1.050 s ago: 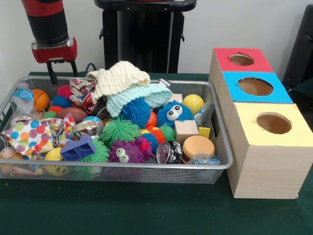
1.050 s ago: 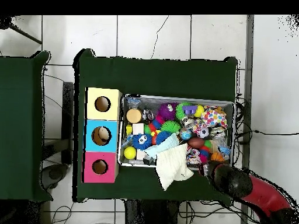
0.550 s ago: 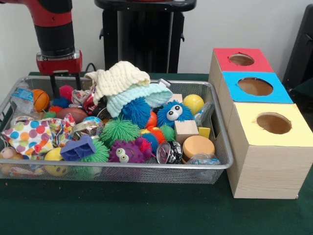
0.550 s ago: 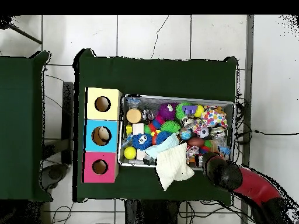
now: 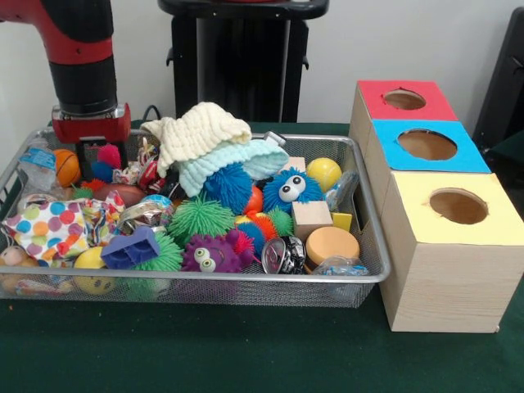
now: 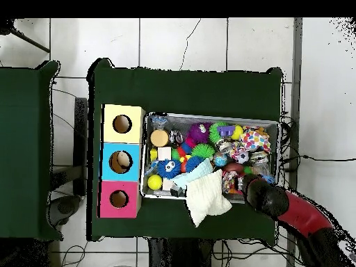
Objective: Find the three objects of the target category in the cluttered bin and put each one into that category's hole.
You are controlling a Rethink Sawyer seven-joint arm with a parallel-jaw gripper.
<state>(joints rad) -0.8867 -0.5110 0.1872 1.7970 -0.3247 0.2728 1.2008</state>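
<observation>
- The gripper is dipping into the back corner of the bin, probably to rummage; whether its fingers are spread or pinching is something I cannot tell.
- A pink spiky ball and an orange ball are lying right beside it.
- The boxes are standing well off to its side, beyond the bin, holes facing up for drops.
- The target category is unclear.

The red arm reaches over the cluttered bin's corner, beside a cream cloth.
</observation>
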